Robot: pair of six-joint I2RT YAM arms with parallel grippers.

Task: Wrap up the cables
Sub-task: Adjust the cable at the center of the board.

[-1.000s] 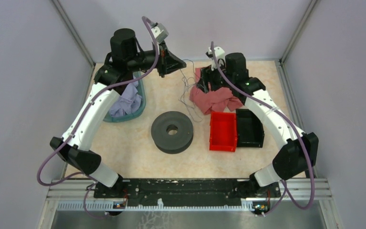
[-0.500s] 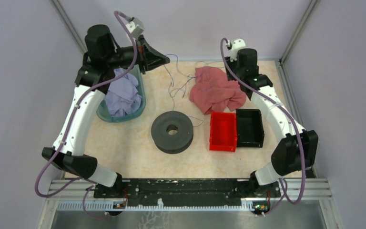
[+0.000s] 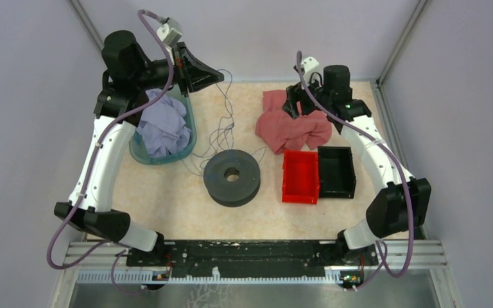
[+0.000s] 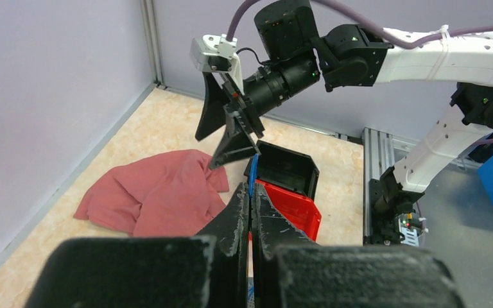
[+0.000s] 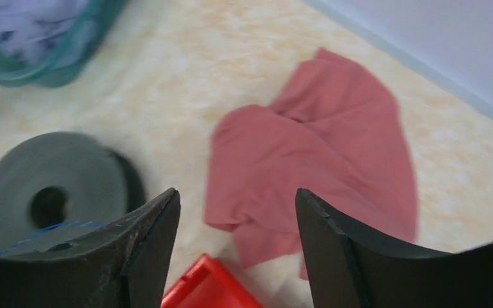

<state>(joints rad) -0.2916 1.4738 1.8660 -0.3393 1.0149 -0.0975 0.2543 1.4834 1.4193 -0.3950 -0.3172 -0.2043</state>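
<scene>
We see the cables (image 4: 253,174) as one very thin, thread-like wire. It looks dark grey from above and bluish from the left wrist. Its top end is pinched in the left gripper (image 4: 251,192), whose two rough black fingers are pressed flat together on it with no gap showing.

From that raised gripper, above the table's far left, the wire hangs down in loose, curly loops. Its long axis runs from the far side toward the near side, ending at the spool (image 3: 231,177) in the middle of the table (image 3: 167,202). The right wrist view shows a thin blue strand lying across the spool's face.

The spool is a thick, matte dark grey disc with a round centre hole, lying flat. The table top is pale, marbled beige.

The right gripper (image 5: 237,199) is spread wide and holds nothing. It hovers over a crumpled red cloth (image 3: 292,128), well clear of the fabric. That soft, folded cloth lies to the right of the wire, at the far side of the table.

Just nearer than the cloth stand a glossy red plastic bin (image 3: 300,176) and a black bin (image 3: 337,172), side by side and touching.

On the far left, a teal basket (image 3: 167,159) holds bunched lilac cloth (image 3: 160,125).
</scene>
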